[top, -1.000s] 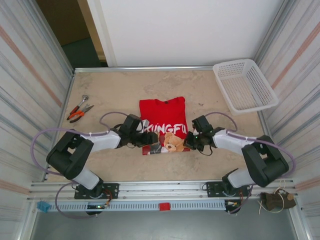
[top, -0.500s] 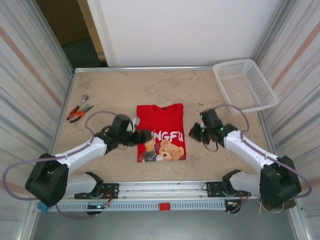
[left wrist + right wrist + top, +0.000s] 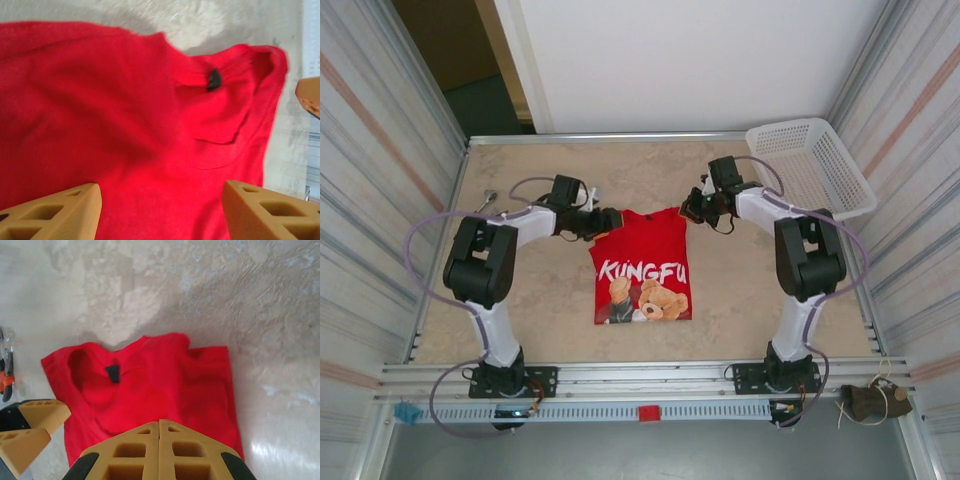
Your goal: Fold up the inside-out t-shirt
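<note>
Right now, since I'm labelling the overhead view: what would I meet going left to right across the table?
Left arm's fingers → red t-shirt → right arm's fingers → white mesh basket.

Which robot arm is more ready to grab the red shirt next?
Probably the left. The left gripper is open right above the t-shirt by the collar, ready to pinch. The right gripper is shut at the shirt's far right corner and would need to open first.
</note>
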`<move>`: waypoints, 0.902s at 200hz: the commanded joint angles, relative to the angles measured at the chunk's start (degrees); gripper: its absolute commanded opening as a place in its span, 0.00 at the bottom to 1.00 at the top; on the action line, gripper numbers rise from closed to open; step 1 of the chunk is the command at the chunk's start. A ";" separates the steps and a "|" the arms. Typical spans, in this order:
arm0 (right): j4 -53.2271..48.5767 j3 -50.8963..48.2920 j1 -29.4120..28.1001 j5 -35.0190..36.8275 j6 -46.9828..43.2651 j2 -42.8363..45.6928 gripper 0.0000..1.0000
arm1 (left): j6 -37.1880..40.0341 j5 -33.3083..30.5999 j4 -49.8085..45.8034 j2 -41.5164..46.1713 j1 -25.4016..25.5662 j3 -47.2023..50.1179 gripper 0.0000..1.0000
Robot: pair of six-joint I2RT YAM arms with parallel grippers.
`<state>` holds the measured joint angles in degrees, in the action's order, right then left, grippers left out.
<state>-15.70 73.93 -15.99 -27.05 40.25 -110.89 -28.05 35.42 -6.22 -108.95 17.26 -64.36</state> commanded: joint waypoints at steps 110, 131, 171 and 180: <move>-4.51 6.43 5.14 -2.36 -3.61 3.12 0.15 | 5.11 -5.18 -9.90 8.94 -5.03 -6.69 0.68; -6.42 4.57 6.28 -1.43 -5.78 3.67 0.46 | 6.96 -6.19 -13.84 8.27 -7.38 -7.19 0.70; -5.17 1.44 6.78 -2.03 -6.41 1.37 0.60 | 10.81 -3.95 -15.61 2.75 -8.99 -7.74 0.72; -4.74 1.01 6.76 -2.21 -6.41 0.65 0.60 | 11.13 -3.43 -16.17 1.23 -8.99 -8.39 0.72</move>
<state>-18.50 76.97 -8.95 -29.54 35.53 -107.79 -20.84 30.79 -17.67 -103.98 7.94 -71.68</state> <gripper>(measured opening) 0.598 0.715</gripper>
